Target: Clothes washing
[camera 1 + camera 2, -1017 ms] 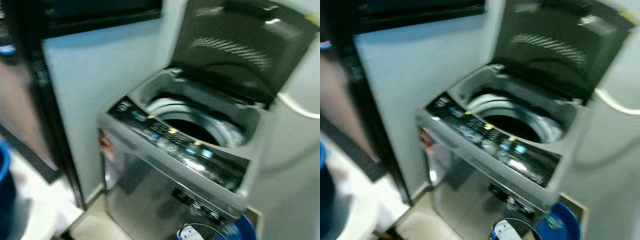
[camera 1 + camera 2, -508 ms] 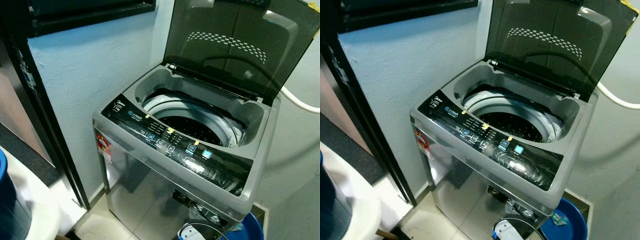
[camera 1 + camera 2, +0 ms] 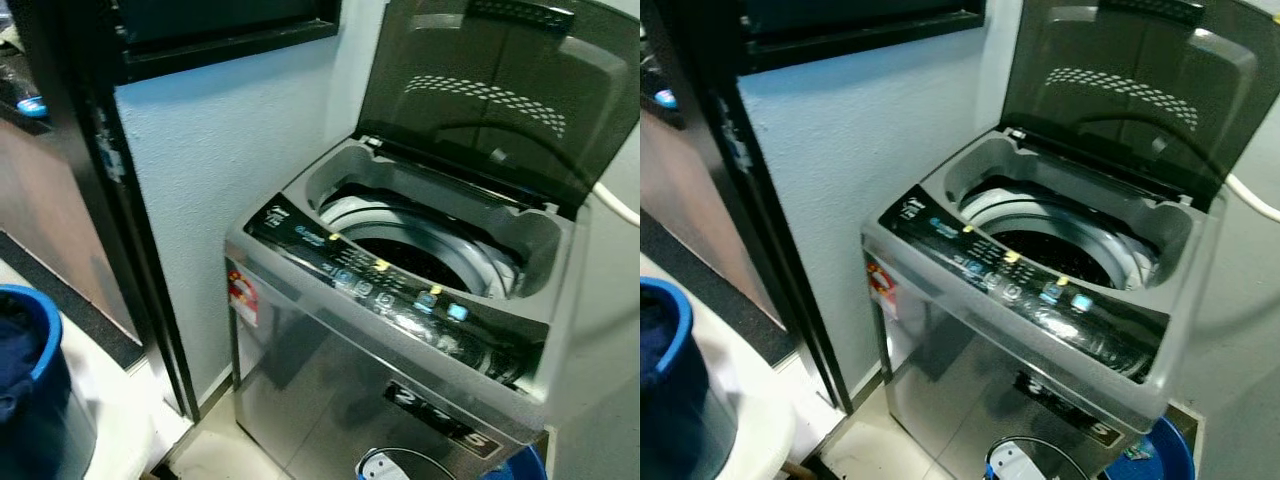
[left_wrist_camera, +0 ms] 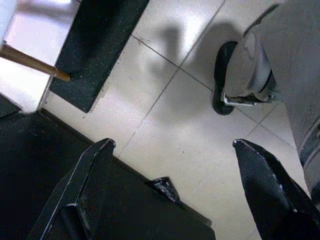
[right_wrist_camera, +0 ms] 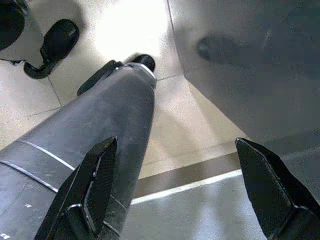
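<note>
Standing open-lidded, washing machine (image 3: 400, 330) abuts the wall (image 3: 230, 150).

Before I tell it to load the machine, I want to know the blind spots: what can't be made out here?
- Drum of the washing machine: its bottom is lost in darkness, eye views; empty or loaded, I cannot tell.
- Control panel: labels too small and glared over.
- Blue basket: cut by the picture's edge; contents are just a dark mass.
- Blue bucket by the machine's base: cut by the bottom edge.
- Left gripper and right gripper: open, hanging over floor.

Blue bucket (image 3: 660, 340) cut off at edge
</note>
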Available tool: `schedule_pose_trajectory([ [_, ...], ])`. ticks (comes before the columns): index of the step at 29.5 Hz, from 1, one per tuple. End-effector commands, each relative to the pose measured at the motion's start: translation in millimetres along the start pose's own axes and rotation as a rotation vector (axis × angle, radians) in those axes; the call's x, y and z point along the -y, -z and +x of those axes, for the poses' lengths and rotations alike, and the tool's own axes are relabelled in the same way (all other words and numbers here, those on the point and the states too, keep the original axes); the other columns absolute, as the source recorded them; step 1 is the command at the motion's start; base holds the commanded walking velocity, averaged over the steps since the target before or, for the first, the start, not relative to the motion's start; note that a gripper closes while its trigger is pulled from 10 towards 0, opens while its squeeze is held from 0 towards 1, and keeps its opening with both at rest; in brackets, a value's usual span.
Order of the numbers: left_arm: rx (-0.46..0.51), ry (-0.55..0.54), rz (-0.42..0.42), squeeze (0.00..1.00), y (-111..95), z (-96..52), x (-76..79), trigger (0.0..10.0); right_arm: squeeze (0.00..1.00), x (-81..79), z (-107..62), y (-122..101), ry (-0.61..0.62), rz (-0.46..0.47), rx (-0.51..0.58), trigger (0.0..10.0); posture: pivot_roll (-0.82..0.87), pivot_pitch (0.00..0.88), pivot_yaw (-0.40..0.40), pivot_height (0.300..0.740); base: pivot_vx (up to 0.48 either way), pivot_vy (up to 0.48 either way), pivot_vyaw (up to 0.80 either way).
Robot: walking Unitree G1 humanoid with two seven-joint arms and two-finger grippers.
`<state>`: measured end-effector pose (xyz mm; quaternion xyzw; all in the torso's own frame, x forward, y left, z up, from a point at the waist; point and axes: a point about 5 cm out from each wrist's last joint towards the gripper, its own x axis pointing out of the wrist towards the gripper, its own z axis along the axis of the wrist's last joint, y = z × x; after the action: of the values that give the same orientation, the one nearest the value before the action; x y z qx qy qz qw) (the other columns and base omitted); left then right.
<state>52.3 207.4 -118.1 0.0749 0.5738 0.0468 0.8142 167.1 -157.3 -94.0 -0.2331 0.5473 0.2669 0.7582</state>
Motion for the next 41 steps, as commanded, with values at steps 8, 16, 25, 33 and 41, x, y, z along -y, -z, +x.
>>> schedule_pose_trajectory([
  [8, -0.006, 0.028, 0.008, 0.0, 1, -0.2, 8.9, 10.0, 0.0, 0.5, -0.3, 6, 0.0, 0.01, -0.016, 10.0, 0.23, 0.0, -0.114, 0.74, 0.0, 0.229, 0.0],
  [16, -0.004, 0.03, 0.002, 0.0, -2, 0.5, 10.4, 10.0, 0.0, 1.3, -0.4, 4, 0.0, -0.009, -0.023, 10.0, 0.22, 0.0, -0.118, 0.74, 0.0, 0.0, -0.76],
  [25, -0.012, 0.029, 0.004, 0.0, 0, 0.3, 10.1, 10.0, 0.0, 0.6, -0.2, 4, 0.001, -0.016, -0.037, 10.0, 0.23, 0.0, -0.118, 0.74, 0.0, 0.0, -0.8],
  [33, -0.013, 0.026, 0.0, 0.0, 0, 0.2, 8.8, 10.0, 0.0, -1.1, 0.1, 3, -0.012, -0.033, -0.057, 10.0, 0.23, 0.0, -0.122, 0.74, 0.0, 0.0, -0.8],
  [41, -0.006, 0.02, 0.0, 0.0, -2, 0.5, 9.0, 10.0, 0.0, -5.3, 1.3, -6, -0.007, -0.041, -0.058, 10.0, 0.23, 0.0, -0.128, 0.74, 0.0, 0.0, -0.8],
])
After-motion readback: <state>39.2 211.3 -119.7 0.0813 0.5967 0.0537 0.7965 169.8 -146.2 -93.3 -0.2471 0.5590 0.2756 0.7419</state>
